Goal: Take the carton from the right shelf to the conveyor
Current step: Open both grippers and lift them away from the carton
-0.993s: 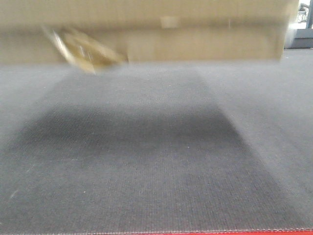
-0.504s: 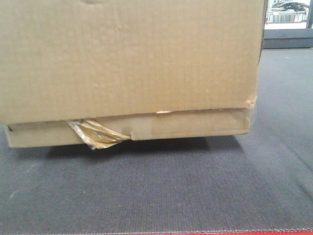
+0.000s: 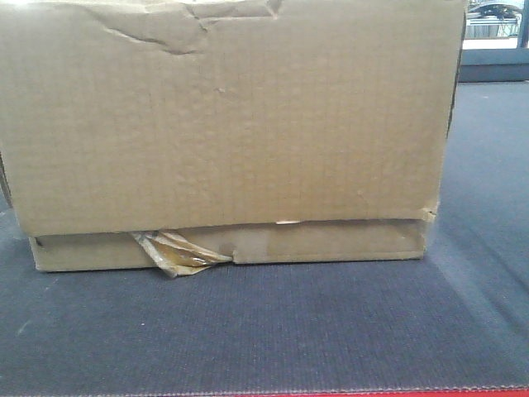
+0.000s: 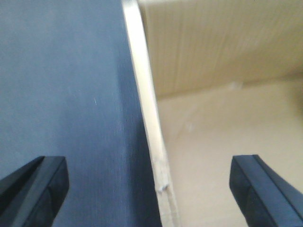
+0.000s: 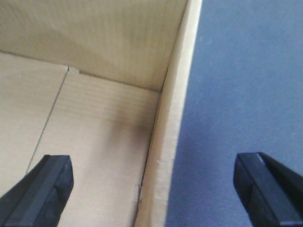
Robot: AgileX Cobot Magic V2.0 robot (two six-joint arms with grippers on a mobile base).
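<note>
Front view: carton (image 3: 231, 132) on conveyor (image 3: 264, 331); grippers unseen, top cropped.

The carton (image 3: 231, 132) is set on the conveyor (image 3: 264, 331). Its left wall is straddled by the left gripper (image 4: 149, 189), its right wall by the right gripper (image 5: 154, 191).

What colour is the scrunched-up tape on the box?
Yellowish and see-through; the tape shows best in the front-facing view, at the carton's bottom edge.

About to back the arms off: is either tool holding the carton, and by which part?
Neither. Both tools are open, each straddling a side wall of the carton without touching it.
</note>
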